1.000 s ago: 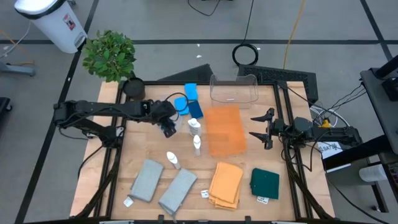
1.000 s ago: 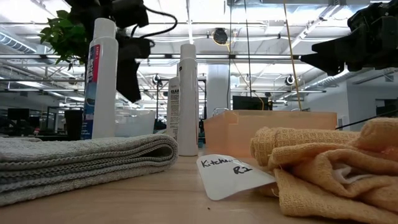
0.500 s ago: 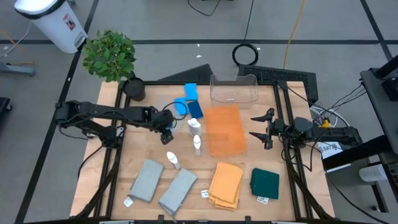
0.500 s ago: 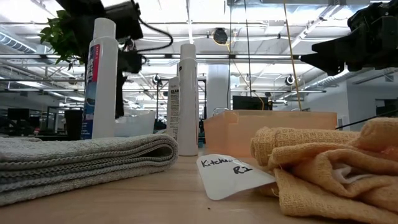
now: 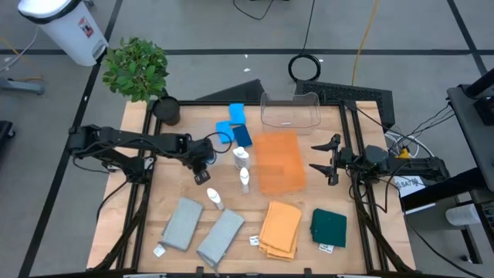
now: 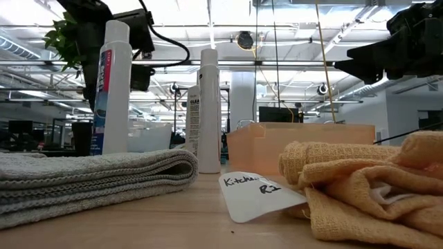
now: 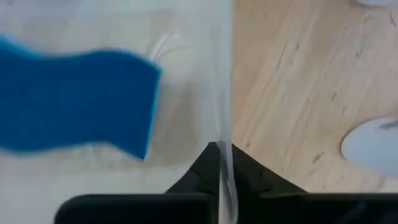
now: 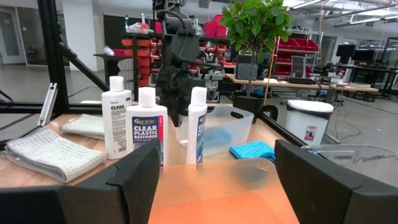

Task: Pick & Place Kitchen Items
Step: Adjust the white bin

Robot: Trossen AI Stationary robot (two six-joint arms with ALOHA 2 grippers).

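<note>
The left gripper [image 5: 202, 171] has its fingers together on the thin wall of a clear bin [image 7: 186, 93]; one blue sponge [image 7: 74, 99] lies inside it. Three bottles [image 5: 241, 158] stand just beside, the cloths [image 5: 279, 225] along the front edge. The right gripper [image 5: 327, 160] waits with fingers apart beside the orange tray [image 5: 279, 161].

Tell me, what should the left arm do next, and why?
Probably lift the clear bin slightly and slowly: the left end effector is shut on its thin wall, a blue sponge lies inside, and white bottles stand close by. The right end effector hangs open.
</note>
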